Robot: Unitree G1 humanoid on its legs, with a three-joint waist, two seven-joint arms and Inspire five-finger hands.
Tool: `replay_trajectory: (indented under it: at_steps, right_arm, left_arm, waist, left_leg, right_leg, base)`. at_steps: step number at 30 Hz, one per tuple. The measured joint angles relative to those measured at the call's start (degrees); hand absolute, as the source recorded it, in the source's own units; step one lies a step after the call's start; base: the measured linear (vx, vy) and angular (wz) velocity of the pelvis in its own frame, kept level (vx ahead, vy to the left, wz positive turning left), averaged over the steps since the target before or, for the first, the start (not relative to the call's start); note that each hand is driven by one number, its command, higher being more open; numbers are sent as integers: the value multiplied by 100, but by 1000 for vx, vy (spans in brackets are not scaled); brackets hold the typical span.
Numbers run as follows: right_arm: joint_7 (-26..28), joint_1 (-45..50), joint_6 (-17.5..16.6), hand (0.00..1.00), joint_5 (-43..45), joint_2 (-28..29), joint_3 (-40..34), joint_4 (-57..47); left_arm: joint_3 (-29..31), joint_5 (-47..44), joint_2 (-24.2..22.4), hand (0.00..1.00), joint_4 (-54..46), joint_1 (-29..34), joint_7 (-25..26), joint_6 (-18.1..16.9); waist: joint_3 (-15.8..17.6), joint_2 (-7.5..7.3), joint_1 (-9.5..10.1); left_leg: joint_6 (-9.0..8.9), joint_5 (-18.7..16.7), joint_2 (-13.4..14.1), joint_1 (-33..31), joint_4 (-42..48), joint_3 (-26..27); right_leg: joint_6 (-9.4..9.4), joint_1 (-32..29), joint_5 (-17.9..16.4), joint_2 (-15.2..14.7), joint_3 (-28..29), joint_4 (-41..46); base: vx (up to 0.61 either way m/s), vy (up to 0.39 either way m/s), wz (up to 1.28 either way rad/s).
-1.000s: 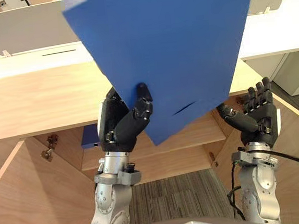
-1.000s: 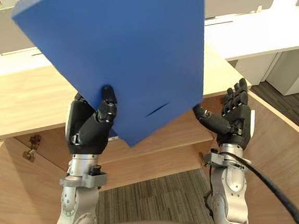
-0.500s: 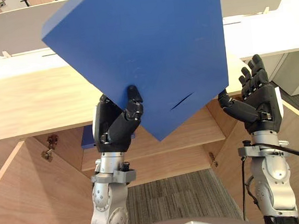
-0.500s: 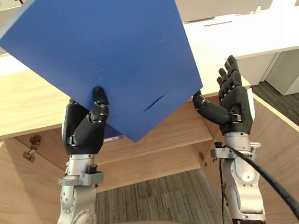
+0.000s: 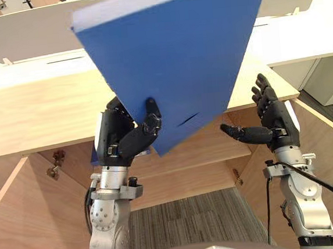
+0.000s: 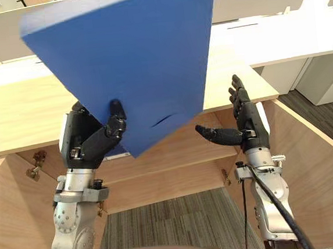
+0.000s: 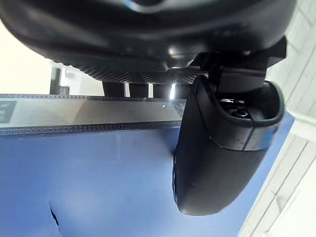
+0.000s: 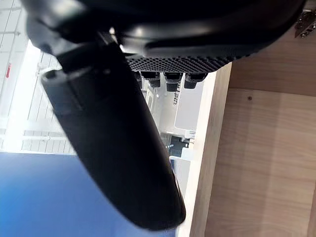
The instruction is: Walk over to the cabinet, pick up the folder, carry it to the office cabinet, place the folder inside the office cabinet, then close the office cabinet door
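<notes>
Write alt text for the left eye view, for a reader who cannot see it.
The left hand holds a blue folder up by its lower edge, above an open wooden cabinet. The right hand is open beside it, not touching.

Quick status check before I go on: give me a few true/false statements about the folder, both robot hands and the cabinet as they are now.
1. The left robot hand pinches the blue folder near its lower corner. True.
2. The right robot hand grips the folder too. False: it is open, fingers straight, apart from the folder.
3. The folder lies on the shelf of the office cabinet. False: it is held up in front of the cabinet's top.
4. The cabinet's doors stand open. True.
</notes>
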Motion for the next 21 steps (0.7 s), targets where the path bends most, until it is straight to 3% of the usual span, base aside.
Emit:
replay_trajectory:
  at_steps: [10, 17, 21]
  right_arm:
    - [72, 1, -1, 100, -153, 13, -13, 1]
    - [226, -17, -1, 100, 75, -3, -15, -4]
    - [454, -278, -2, 100, 261, -300, 6, -9]
  left_arm:
    - [590, 102, -150, 0, 77, -36, 169, 48]
    - [508, -158, -28, 0, 77, -37, -348, 69]
    - [252, -371, 223, 0, 86, -43, -748, 83]
  waist:
    - [13, 19, 0]
    - [29, -7, 1]
    - [46, -33, 2]
  left_leg:
    - [13, 10, -6, -12, 0, -40]
    - [13, 11, -10, -13, 0, -42]
    - [13, 11, -14, -14, 0, -36]
  right_leg:
    - [0, 3, -1, -5, -43, -1]
    - [-1, -5, -2, -7, -44, -11]
    - [-1, -13, -2, -9, -38, -11]
  base:
    - [0, 0, 0]
    - [0, 0, 0]
    - [0, 0, 0]
